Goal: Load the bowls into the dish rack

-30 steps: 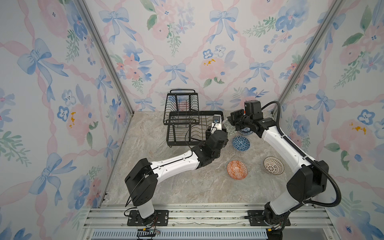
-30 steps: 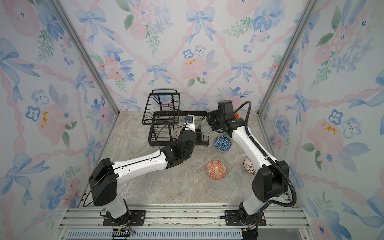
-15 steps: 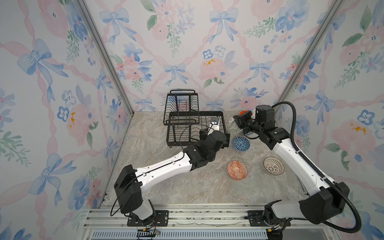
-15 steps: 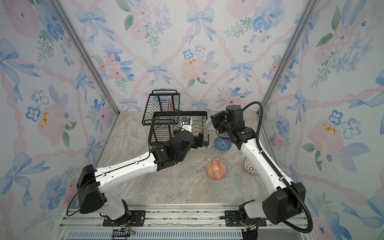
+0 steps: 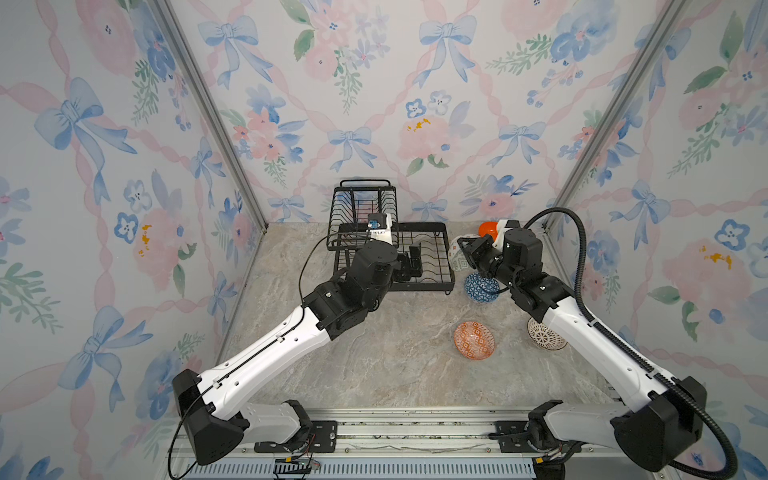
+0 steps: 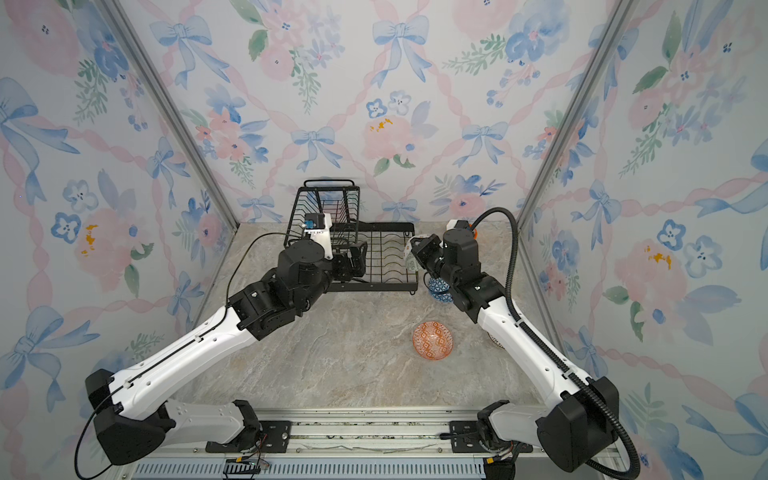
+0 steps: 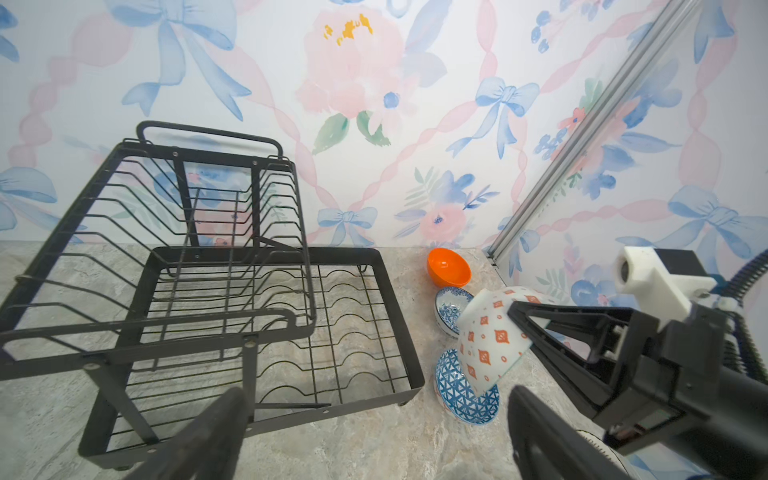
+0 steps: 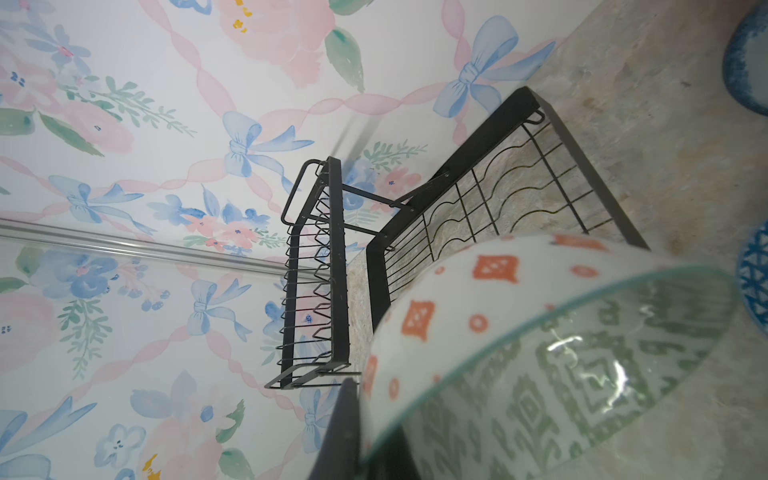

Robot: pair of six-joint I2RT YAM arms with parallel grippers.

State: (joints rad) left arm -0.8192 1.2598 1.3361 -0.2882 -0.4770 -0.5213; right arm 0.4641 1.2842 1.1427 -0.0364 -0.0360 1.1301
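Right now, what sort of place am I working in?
Probably a staged robot test booth, not a kitchen: floral wallpaper panels box in a marble-look tabletop, with a metal mounting rail along its front.

Here's a lab test booth dressed like a kitchen: floral wallpaper panels (image 5: 374, 83) framed by aluminium posts (image 5: 208, 112), a marble-look bench (image 5: 395, 374), a dish rack (image 5: 419, 227) on it, and left arm (image 5: 270, 357) and right arm (image 5: 582, 332) bolted to a metal rail (image 5: 415, 428).

Marbled desk (image 5: 374, 374): dish rack (image 5: 419, 287) + 5 bowls.
Rack at back; orange bowl (image 5: 487, 229), floral bowl (image 7: 451, 307), dk-blue bowl (image 5: 478, 287) to its right; orange-white bowl (image 5: 474, 340), lattice bowl (image 5: 542, 338) nearer front.
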